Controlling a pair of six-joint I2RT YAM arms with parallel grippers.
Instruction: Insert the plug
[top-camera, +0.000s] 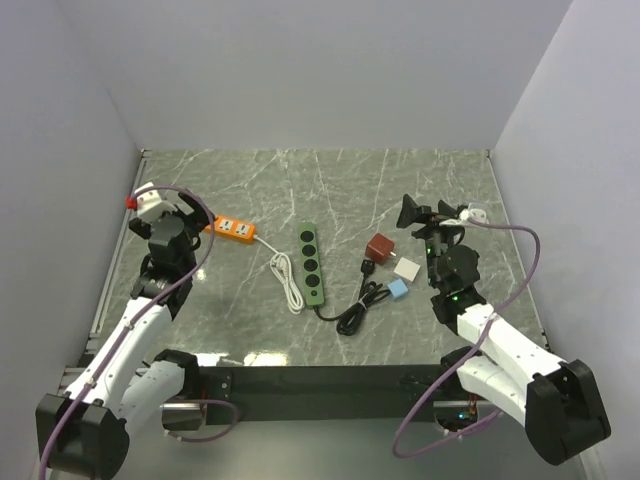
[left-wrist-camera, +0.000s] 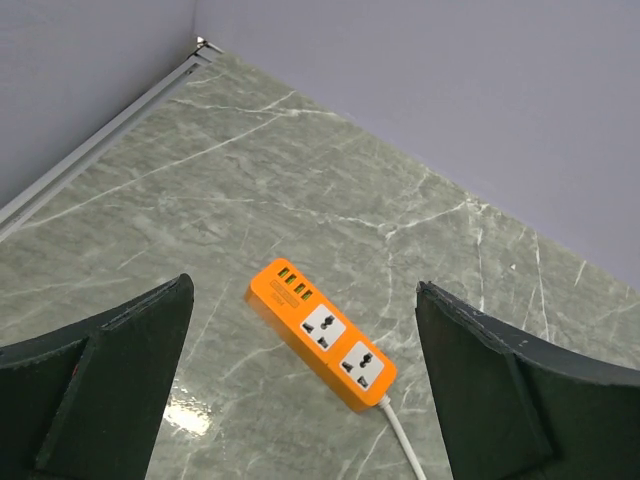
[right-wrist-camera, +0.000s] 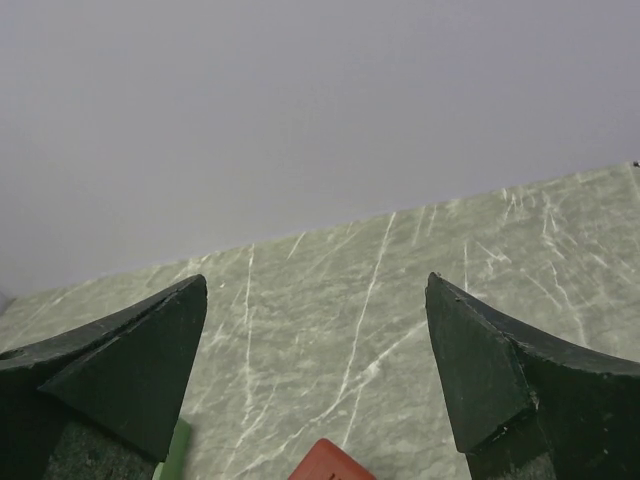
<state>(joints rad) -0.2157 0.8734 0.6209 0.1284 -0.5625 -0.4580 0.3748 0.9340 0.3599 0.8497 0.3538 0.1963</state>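
An orange power strip (top-camera: 232, 229) with a white cord (top-camera: 285, 275) lies at the left. It shows between my left fingers in the left wrist view (left-wrist-camera: 322, 333), on the table and apart from them. A green power strip (top-camera: 313, 263) lies in the middle, with a black cord (top-camera: 355, 310) ending in a black plug (top-camera: 368, 266). My left gripper (top-camera: 193, 214) is open and empty (left-wrist-camera: 303, 290), above the table just left of the orange strip. My right gripper (top-camera: 416, 216) is open and empty (right-wrist-camera: 316, 281), raised just right of a red-brown adapter (top-camera: 380, 247), whose top edge shows below it (right-wrist-camera: 330, 464).
A white cube (top-camera: 407, 269) and a light blue cube (top-camera: 398, 289) sit right of the black cord. The green strip's end shows in the right wrist view (right-wrist-camera: 178, 455). Grey walls close the table on the left, back and right.
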